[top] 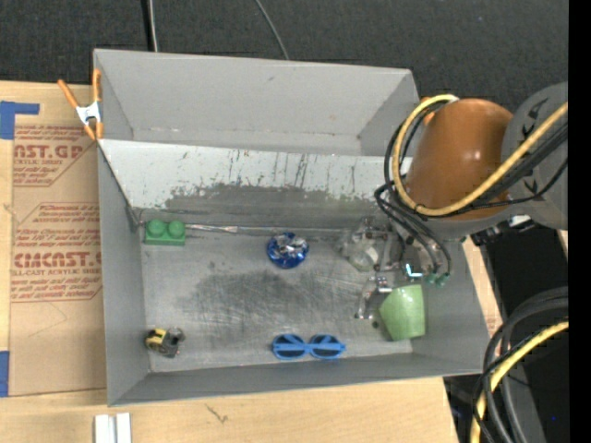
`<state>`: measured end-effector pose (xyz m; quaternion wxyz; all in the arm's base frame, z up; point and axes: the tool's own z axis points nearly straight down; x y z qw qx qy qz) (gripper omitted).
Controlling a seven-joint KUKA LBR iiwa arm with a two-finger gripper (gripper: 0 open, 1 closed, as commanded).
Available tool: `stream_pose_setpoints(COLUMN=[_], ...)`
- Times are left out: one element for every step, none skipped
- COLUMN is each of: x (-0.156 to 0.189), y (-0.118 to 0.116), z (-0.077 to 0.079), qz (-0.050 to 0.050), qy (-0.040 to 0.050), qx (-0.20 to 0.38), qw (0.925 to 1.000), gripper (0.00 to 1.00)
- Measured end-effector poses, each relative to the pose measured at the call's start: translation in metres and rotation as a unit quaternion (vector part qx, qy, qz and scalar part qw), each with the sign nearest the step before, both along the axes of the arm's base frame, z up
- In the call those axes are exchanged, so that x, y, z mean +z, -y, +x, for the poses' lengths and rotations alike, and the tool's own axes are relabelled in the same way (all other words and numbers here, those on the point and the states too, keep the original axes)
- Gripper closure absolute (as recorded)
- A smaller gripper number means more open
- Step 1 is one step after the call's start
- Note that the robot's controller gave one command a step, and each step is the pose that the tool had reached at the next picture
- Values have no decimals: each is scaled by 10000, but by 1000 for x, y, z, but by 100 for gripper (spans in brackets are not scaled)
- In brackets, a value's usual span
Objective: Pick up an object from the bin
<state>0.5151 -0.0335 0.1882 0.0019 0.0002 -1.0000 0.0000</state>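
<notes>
In the camera view, the arm is reaching into the grey metal bin [125, 275] from the right, with its orange domed cover [457, 155] and looped cables hanging over the bin's right end. The gripper [373, 289] is sitting low over the bin floor at that end; whether it is open or closed I cannot tell. A pale green rounded object [404, 314] is lying just beside it, toward the near right corner, and seems to be touching its metal. A blue round piece with a shiny top [287, 250] is resting mid-floor, left of the gripper. A blue flat double-oval piece [308, 346] is lying by the near wall. A green two-stud brick [164, 232] is sitting at the far left, and a small yellow-and-black item [163, 341] is lying in the near left corner.
</notes>
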Motion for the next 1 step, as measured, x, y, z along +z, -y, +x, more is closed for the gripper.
stream_pose_setpoints(x=[-115], y=[-47], z=[-29], qz=[-6], qy=[90], qx=[-155], qw=[9998], gripper=[0])
